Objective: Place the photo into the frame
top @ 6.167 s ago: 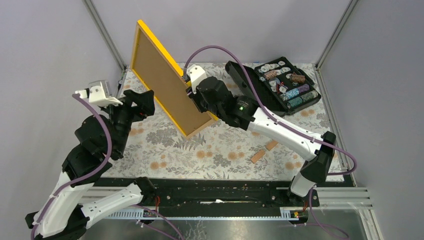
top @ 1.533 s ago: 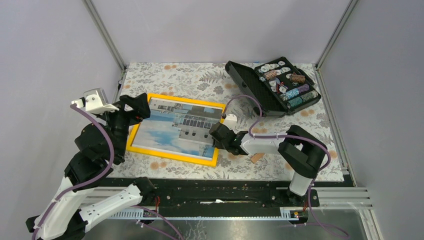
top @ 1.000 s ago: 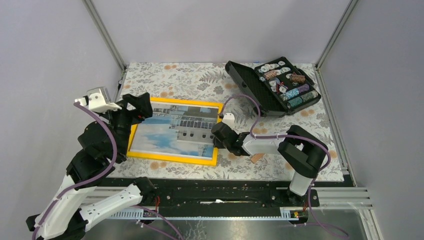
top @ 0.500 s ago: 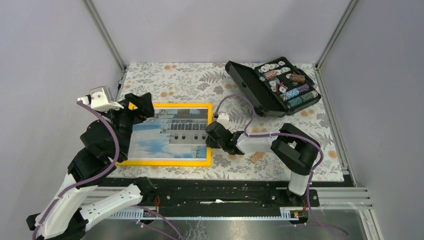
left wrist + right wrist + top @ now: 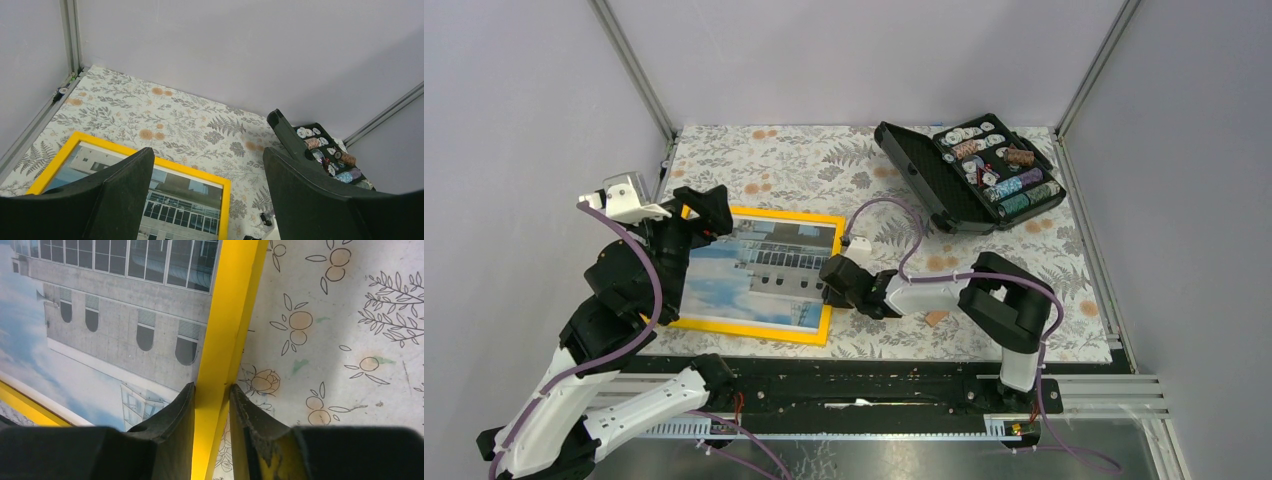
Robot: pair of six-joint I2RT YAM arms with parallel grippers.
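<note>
Right gripper [image 5: 211, 390] is closed narrowly on the right border of the frame [image 5: 755, 327], one finger [image 5: 170, 412] over the inner side and the other [image 5: 250, 415] on the outer side. The frame lies flat on the flowered tablecloth [image 5: 864, 180], left of centre and turned a little askew. The photo [image 5: 744, 275] lies inside it, face up, with its right edge meeting the yellow border.

Left gripper [image 5: 207, 152] hangs above the frame's far left corner with its fingers spread wide, touching nothing. The frame's left edge is partly hidden under that arm and lies close to the left wall. Its near edge lies just beside the black rail [image 5: 864, 385] at the table front. Bare cloth runs from the far edge to the back wall, and more lies between the right edge and the open black case of chips [image 5: 974, 170] in the far right corner.
</note>
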